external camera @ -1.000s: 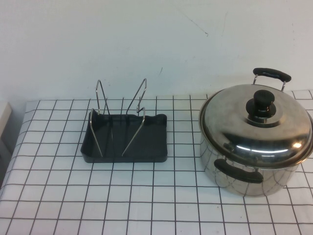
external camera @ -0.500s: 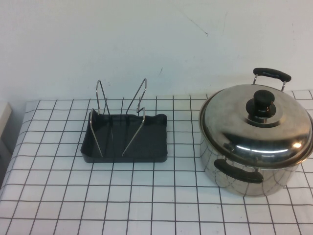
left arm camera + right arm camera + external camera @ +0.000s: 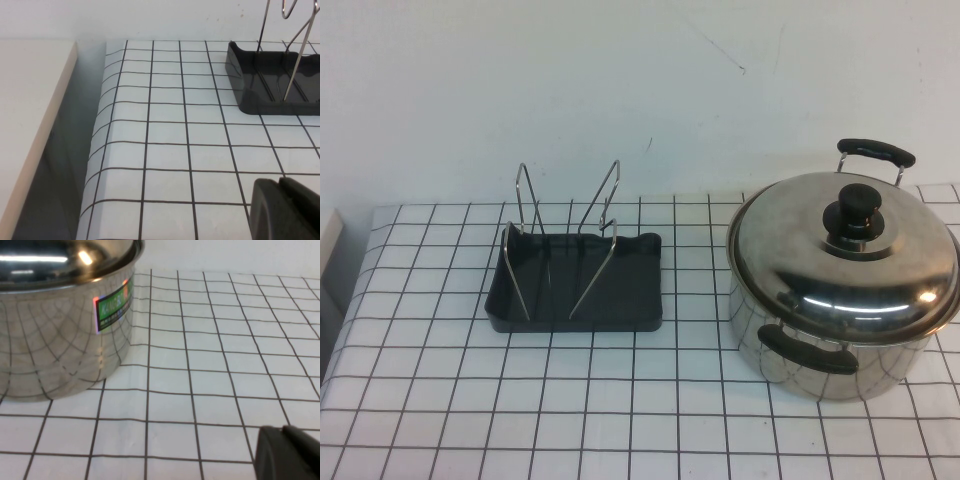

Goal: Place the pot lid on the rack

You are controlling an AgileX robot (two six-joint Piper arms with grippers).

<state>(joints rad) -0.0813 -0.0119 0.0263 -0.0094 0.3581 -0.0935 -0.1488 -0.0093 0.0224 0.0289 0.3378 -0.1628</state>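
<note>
Nearest the robot's edge of the worktop, only bare white cloth with a black grid, no arm reaching into the high view; left gripper seen just as a dark finger tip low in its own wrist view, hanging over the cloth near the worktop's left edge, clenched shut on nothing; right gripper likewise only a dark tip in its wrist view, over the cloth beside the pot, grasping nothing visible, shut too. Farther in, toward the right edge, a deep steel pot with black handles front and back, standing on the cloth, a green label on its wall. On top of it, the pot lid, domed and shiny, seated level on the pot's rim, black knob upright at its centre. Left of the pot and well apart from it, toward the far edge, the rack, a dark grey tray with thin silver wire loops standing up from it, nothing held in them. Beyond the far edge, a plain pale wall
</note>
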